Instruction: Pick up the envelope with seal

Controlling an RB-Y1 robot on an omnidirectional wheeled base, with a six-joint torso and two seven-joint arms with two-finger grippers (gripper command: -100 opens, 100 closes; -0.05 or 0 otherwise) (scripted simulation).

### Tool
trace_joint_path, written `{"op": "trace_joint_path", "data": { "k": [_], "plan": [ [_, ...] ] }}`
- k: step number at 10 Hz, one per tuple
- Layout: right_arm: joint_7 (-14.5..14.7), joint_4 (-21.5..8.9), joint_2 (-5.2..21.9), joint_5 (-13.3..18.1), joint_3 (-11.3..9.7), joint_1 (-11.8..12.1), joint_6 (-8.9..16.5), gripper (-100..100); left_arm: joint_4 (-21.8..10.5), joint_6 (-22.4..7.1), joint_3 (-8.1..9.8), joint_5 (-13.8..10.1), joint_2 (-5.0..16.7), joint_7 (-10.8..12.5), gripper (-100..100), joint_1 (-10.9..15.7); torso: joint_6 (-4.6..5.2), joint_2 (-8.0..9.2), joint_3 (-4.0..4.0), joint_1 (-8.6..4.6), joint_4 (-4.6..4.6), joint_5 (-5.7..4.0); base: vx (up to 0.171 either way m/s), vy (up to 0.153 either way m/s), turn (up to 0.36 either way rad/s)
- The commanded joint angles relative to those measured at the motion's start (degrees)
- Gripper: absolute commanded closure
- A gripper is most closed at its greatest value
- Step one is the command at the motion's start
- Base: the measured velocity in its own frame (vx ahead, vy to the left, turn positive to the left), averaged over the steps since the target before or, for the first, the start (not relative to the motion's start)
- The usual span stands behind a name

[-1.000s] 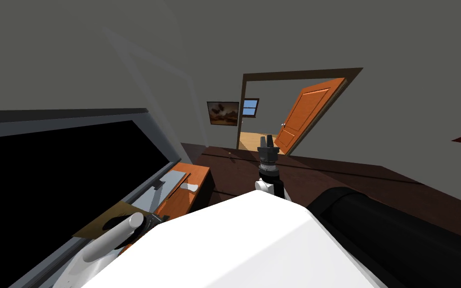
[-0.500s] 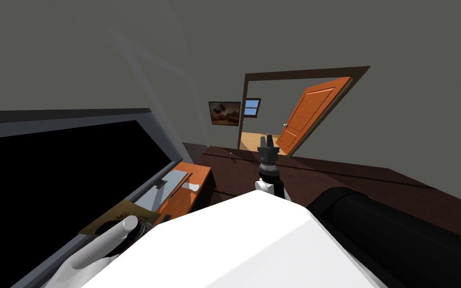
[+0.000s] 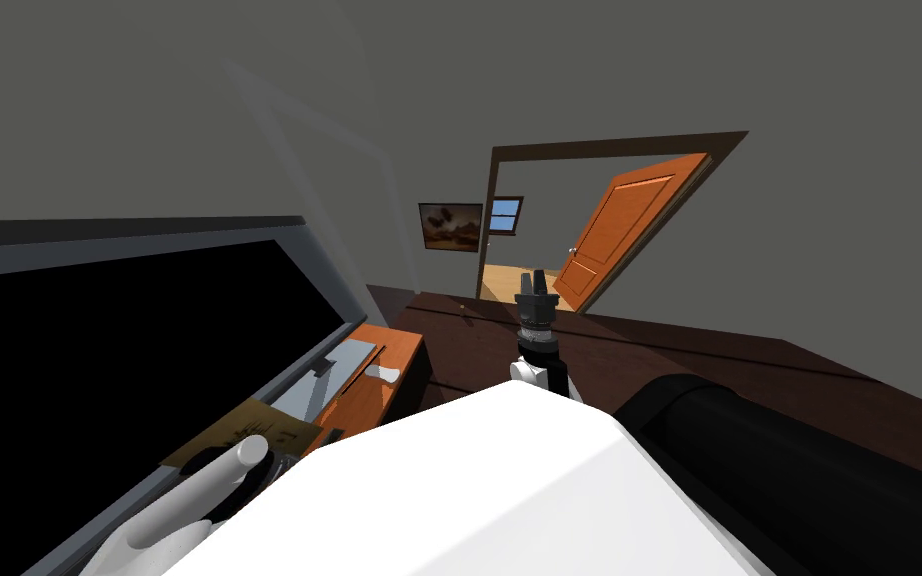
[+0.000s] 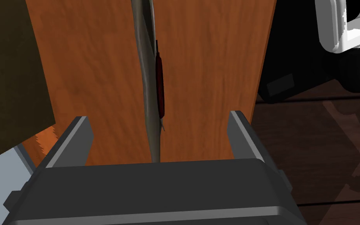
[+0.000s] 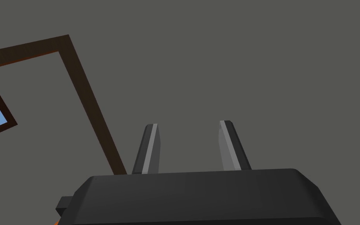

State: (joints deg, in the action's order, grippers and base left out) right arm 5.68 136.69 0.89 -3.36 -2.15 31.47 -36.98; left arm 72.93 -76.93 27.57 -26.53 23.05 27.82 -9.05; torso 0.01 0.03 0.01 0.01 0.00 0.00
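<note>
Beside envelope (image 4: 148, 90), dark brown sheet (image 4: 7, 78).

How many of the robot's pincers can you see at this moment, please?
2. The left pincer hangs over the orange wooden desktop, open fingers flanking an edge-on grey envelope with a dark red seal. The right pincer points upward in front, fingers apart.

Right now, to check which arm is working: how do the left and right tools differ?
The left tool stands wide open; the right tool shows a narrower gap. The left tool straddles the edge-on envelope without touching it; the right tool has nothing in its gap. Both are open.
</note>
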Motion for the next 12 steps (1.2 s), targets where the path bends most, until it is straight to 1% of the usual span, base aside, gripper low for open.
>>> {"op": "trace_joint_path", "data": {
  "k": [1, 2, 4, 5, 6, 10, 11, 12],
  "plan": [
    [0.0, 0.0, 0.0, 0.0, 0.0, 0.0, 0.0, 0, -1.94, 2.02, -0.49, 0.37, -0.58, -0.84, -100, 0.27, 0.0, 0.0, 0.0, 0.0, 0.0, 0.0, 0.013, -0.014, 0.046],
    [0.0, 0.0, 0.0, 0.0, 0.0, 0.0, 0.0, 0, -2.42, 2.53, -0.61, 0.47, -0.72, -1.05, -100, 0.34, -0.01, -0.03, -0.02, -0.04, -0.01, 0.0, 0.019, -0.02, 0.062],
    [0.0, 0.0, 0.0, 0.0, 0.0, 0.0, 0.0, 0, -4.84, 5.06, -1.23, 0.94, -1.44, -2.09, -100, 0.68, -0.01, -0.06, -0.03, -0.06, -0.01, -0.01, 0.017, -0.018, 0.057],
    [0.0, 0.0, 0.0, 0.0, 0.0, 0.0, 0.0, 0, -4.64, 4.43, -1.03, 0.75, -1.13, -1.9, -100, 0.76, -0.01, -0.07, -0.04, -0.07, -0.02, -0.01, 0.007, -0.01, 0.014],
    [0.0, 0.0, 0.0, 0.0, 0.0, 0.0, 0.0, 0, -4.85, 4.74, -1.07, 0.77, -1.16, -2.03, 100, 0.81, 0.0, -0.04, -0.02, -0.04, -0.01, -0.01, 0.0, 0.0, 0.0],
    [0.0, 0.0, 0.0, 0.0, 0.0, 0.0, 0.0, 0, -4.83, 4.71, -1.05, 0.75, -1.17, -1.98, 100, 0.81, 0.02, 0.0, -0.01, 0.01, -0.01, 0.01, 0.0, 0.0, 0.0],
    [0.0, 0.0, 0.0, 0.0, 0.0, 0.0, 0.0, 0, -4.83, 4.71, -1.05, 0.74, -1.18, -1.98, 0, 0.81, 0.02, 0.0, -0.01, 0.02, -0.01, 0.0, 0.0, 0.0, 0.0],
    [0.0, 0.0, 0.0, 0.0, 0.0, 0.0, 0.0, 0, -2.9, 3.04, -0.74, 0.56, -0.86, -1.26, 100, 0.41, 0.02, -0.01, -0.01, 0.02, -0.01, 0.0, -0.005, 0.019, -0.049]
  ]
}}
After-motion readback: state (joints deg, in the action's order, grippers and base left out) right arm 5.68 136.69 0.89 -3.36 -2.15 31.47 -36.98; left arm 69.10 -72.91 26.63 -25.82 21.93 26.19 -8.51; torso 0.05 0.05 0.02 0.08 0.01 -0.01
